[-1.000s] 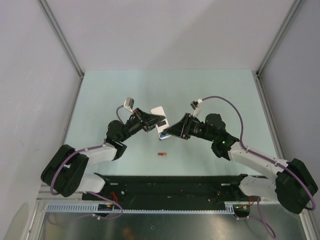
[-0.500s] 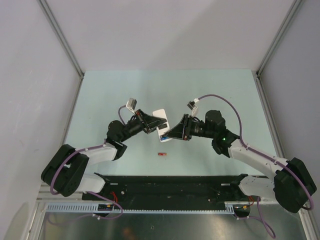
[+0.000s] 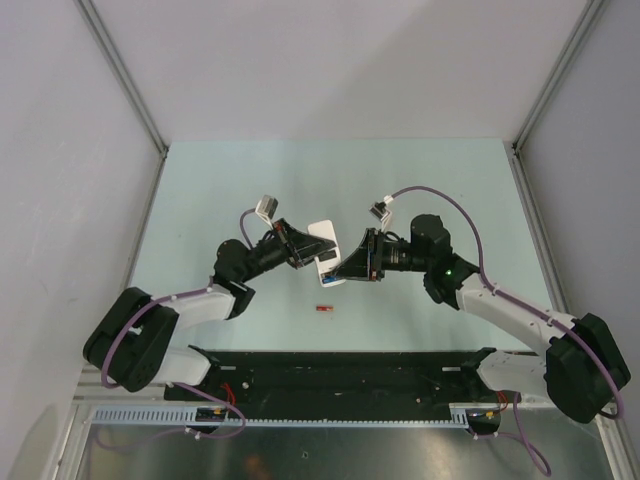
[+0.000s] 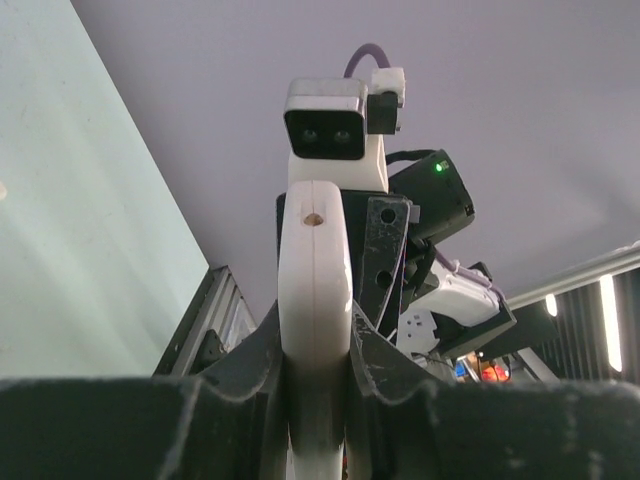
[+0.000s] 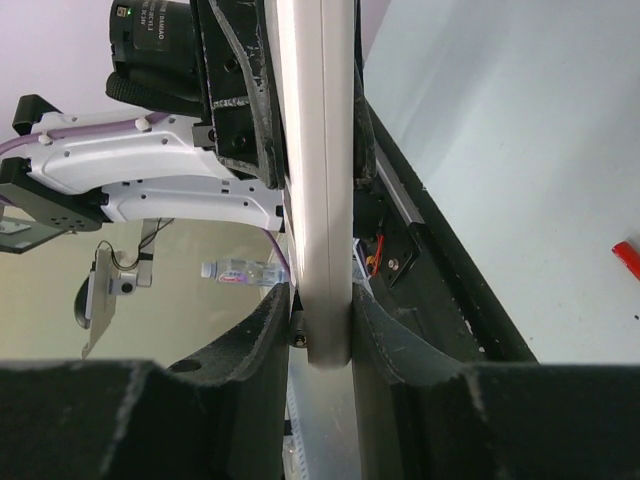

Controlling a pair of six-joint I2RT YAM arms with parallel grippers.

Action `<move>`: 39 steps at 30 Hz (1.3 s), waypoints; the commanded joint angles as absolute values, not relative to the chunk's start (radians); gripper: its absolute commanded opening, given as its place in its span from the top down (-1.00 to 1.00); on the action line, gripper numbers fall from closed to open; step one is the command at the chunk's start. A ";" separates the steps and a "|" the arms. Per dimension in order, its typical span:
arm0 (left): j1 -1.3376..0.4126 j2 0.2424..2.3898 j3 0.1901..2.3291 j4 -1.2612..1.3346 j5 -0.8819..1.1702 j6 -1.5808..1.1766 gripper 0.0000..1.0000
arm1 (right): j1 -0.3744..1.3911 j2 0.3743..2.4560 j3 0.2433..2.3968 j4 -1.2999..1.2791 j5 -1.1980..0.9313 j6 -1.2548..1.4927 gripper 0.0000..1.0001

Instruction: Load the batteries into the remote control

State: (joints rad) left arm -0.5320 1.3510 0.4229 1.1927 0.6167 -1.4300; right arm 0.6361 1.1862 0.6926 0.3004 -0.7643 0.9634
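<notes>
The remote control [image 3: 322, 248] hangs in mid-air above the middle of the table [image 3: 250, 180], gripped from both sides by two robot arms as the battery-loading job stands unfinished. The slim white bar shows edge-on to each wrist camera, so neither its red button face nor its battery bay can be made out there.

The left gripper [image 4: 316, 350] has its fingers nearly shut, pinching one end of the thin remote. The right gripper [image 5: 322, 320] holds the other end, its jaws a little wider apart but pressed against both flat sides of the bar. The two grippers face each other, close together, with the remote bridging them.

One red battery [image 3: 323, 309] lies loose on the table, below the remote and apart from it, between the grippers and the arm bases. It also shows at the right edge of the right wrist view. Whether any battery already sits inside the remote cannot be told from these views.

Judged from this, at least the red battery remains to be picked up and seated, which will likely require one arm to let go.
</notes>
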 commanded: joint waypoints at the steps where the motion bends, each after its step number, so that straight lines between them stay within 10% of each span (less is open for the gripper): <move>1: -0.551 1.327 0.451 1.281 0.670 -1.439 1.00 | 0.617 1.195 0.736 0.268 -0.752 0.936 1.00; 18: -0.551 1.253 0.405 1.221 0.554 -1.411 1.00 | 0.652 1.216 0.798 0.133 -0.637 0.887 1.00; 30: -0.549 1.230 0.387 1.160 0.517 -1.379 0.99 | 0.641 1.184 0.798 0.149 -0.597 0.942 0.10; 39: -0.551 1.221 0.380 1.143 0.505 -1.371 1.00 | 0.624 1.141 0.799 0.157 -0.574 0.977 -0.14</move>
